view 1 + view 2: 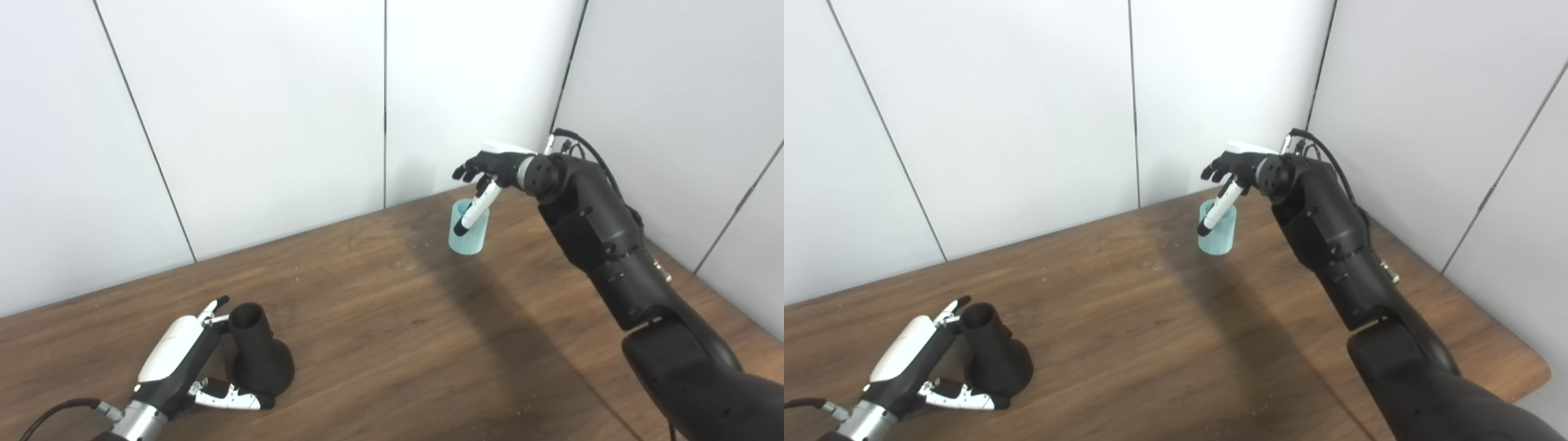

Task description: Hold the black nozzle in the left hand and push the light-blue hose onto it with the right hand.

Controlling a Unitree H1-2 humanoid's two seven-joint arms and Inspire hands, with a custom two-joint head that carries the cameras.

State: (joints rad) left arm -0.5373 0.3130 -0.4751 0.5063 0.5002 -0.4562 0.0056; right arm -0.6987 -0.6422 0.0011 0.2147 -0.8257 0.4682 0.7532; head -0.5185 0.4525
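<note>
Left robot hand [184, 361] closed around black nozzle [257, 355]; right robot hand [487, 174] spread above light-blue hose [468, 229].

- One black nozzle [260, 358], upright on its flared base.
- One light-blue hose [470, 234], a short tube section standing on end.
- Two robot hands: one left hand [184, 361] and one right hand [490, 171].
- One wooden counter [392, 318] carrying both items.
- White wall panels behind; full number cannot be told.

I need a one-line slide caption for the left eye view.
Left hand at the black nozzle, right hand reaching the light-blue hose.
</note>
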